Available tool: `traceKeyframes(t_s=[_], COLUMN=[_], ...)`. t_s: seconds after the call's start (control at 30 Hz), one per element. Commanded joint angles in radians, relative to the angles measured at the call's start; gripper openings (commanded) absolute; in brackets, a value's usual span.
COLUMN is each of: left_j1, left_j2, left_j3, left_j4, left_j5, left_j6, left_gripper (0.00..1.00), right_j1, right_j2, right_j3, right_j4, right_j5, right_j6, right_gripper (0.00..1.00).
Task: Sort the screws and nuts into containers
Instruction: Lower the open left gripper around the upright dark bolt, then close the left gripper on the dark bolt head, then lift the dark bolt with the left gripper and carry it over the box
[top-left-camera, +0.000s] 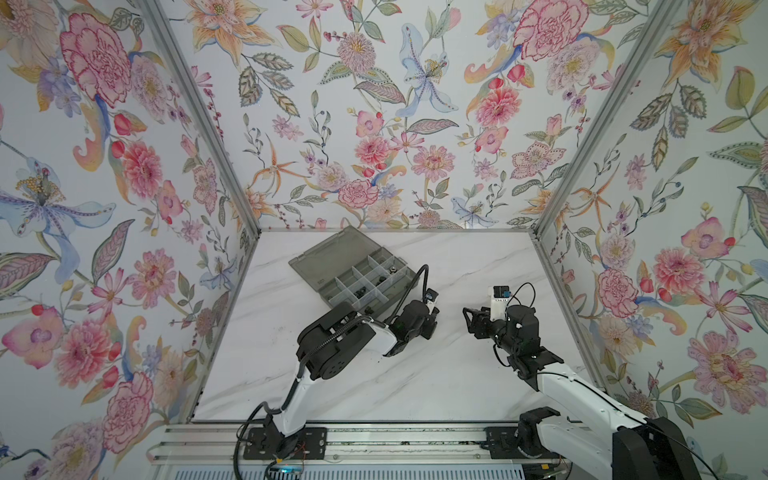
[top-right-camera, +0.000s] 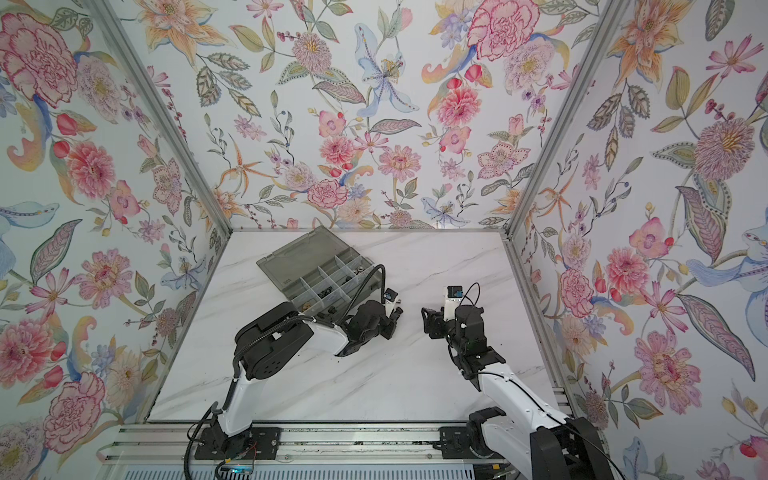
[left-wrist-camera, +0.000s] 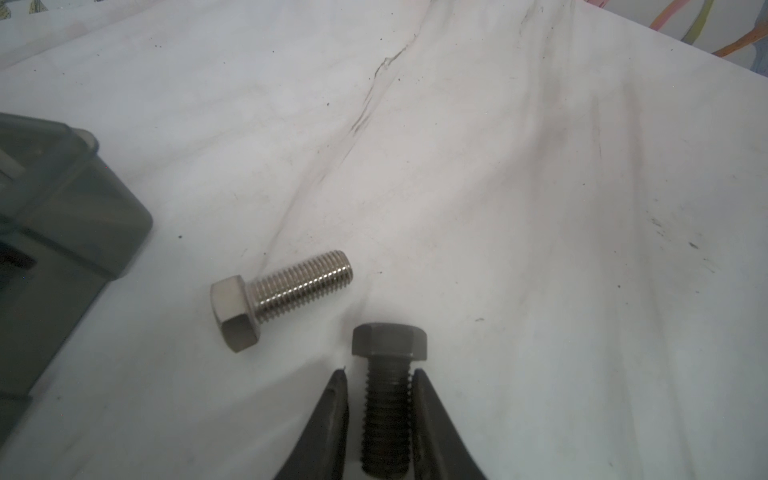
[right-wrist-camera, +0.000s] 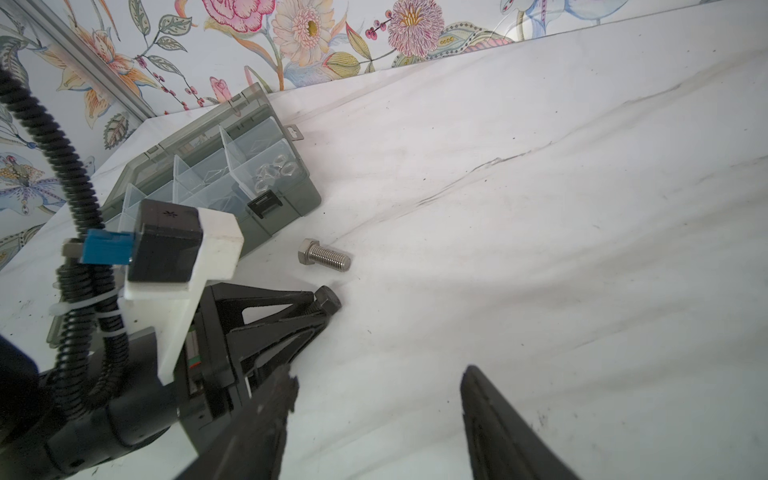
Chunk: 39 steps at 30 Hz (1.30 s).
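Note:
A black hex-head screw (left-wrist-camera: 388, 340) lies on the white marble table, and my left gripper (left-wrist-camera: 380, 374) is closing on its threaded shank, the head sticking out past the fingertips. A silver hex-head screw (left-wrist-camera: 282, 291) lies loose just beside it, between that gripper and the grey organizer box (left-wrist-camera: 75, 216). From the right wrist view the same silver screw (right-wrist-camera: 326, 255) and black screw (right-wrist-camera: 328, 301) show near the box's latch. Silver nuts (right-wrist-camera: 272, 174) sit in one end compartment. My right gripper (right-wrist-camera: 380, 374) hovers open and empty over bare table. Both top views show the two grippers apart (top-left-camera: 434, 320) (top-left-camera: 467, 318).
The organizer box (top-left-camera: 316, 266) lies open at the back left with its lid flat behind it, and small dark pieces (top-left-camera: 361, 293) sit in its middle compartments. Floral walls enclose the table on three sides. The left arm's cable loops above the box's near corner.

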Motion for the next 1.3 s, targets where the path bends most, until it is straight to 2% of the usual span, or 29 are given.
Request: traceKeyframes(t_s=[0.0, 0.17, 0.37, 0.6, 0.93, 1.27], left_j1=[-0.018, -0.021, -0.021, -0.019, 0.003, 0.142], left_j2=[0.017, 0.010, -0.018, -0.166, -0.445, -0.637], left_j3=[0.003, -0.006, -0.037, -0.112, -0.130, -0.326], left_j4=[-0.061, -0.046, -0.024, -0.010, -0.231, -0.278], left_j5=[-0.010, -0.007, -0.012, -0.019, -0.054, -0.054], left_j6=[0.016, 0.016, 0.019, 0.026, 0.108, 0.108], left_gripper=[0.22, 0.00, 0.00, 0.00, 0.00, 0.00], right_j1=[-0.007, -0.010, -0.014, -0.015, -0.015, -0.012], right_j2=[-0.015, -0.030, -0.036, -0.050, -0.058, -0.042], right_j3=[-0.021, -0.026, -0.030, -0.024, -0.013, -0.007], right_j4=[-0.001, -0.007, -0.008, -0.018, -0.024, -0.012], right_j5=[-0.007, -0.006, -0.007, -0.012, -0.024, -0.038], right_j6=[0.003, 0.001, 0.001, 0.001, 0.006, 0.019], right_gripper=[0.66, 0.66, 0.66, 0.66, 0.66, 0.66])
